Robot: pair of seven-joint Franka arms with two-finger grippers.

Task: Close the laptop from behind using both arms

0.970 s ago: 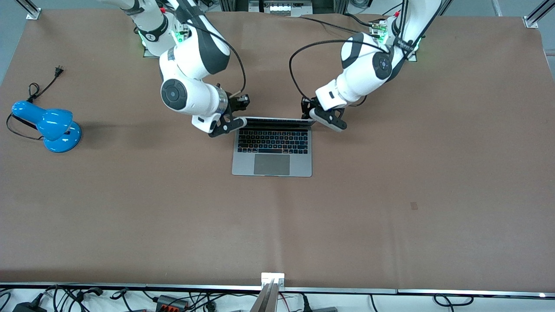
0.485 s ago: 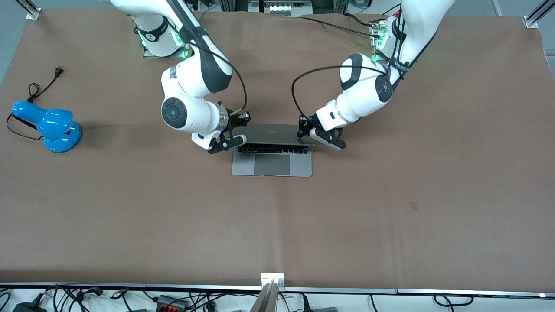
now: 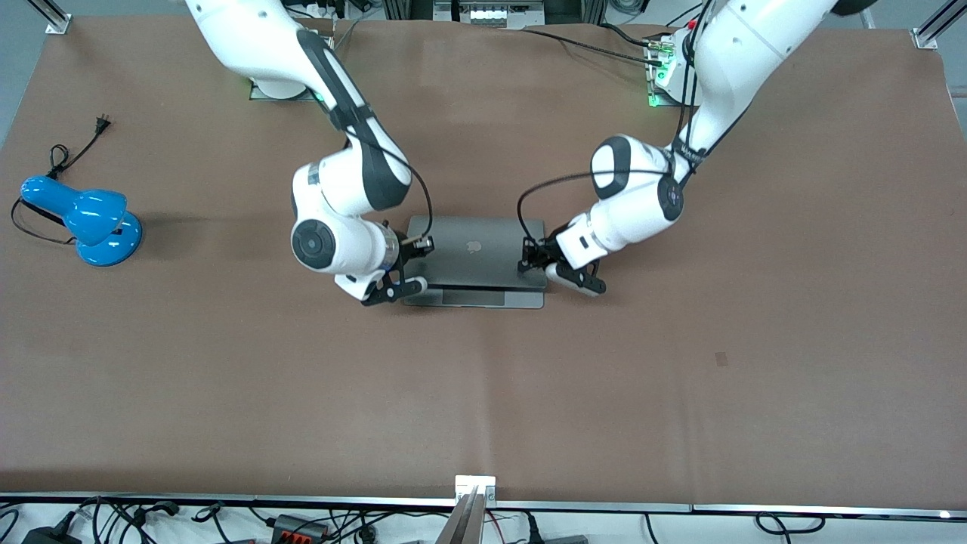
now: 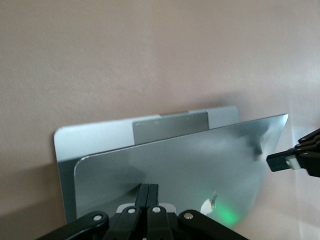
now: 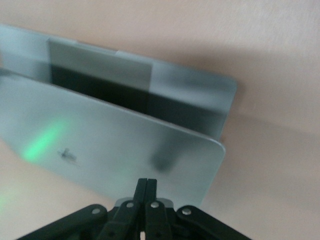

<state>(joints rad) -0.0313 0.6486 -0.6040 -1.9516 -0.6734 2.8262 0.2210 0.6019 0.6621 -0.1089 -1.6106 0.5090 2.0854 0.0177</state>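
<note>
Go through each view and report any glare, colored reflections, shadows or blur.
Front view: even light, sharp; a soft shadow trails from the blue lamp. Left wrist view: a green glow reflects on the laptop lid near the left gripper. Right wrist view: a green streak on the lid, its edges slightly soft, near the right gripper.

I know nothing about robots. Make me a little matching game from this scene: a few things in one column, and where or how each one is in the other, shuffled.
Things:
1. laptop
2. blue lamp
3. left gripper
4. right gripper

States:
a. unplugged, at the right arm's end of the table
b. shut, on the lid's corner toward the right arm
c. lid nearly closed
d. shut, on the lid's corner toward the left arm

Pairs: 1-c, 2-a, 3-d, 4-b
</note>
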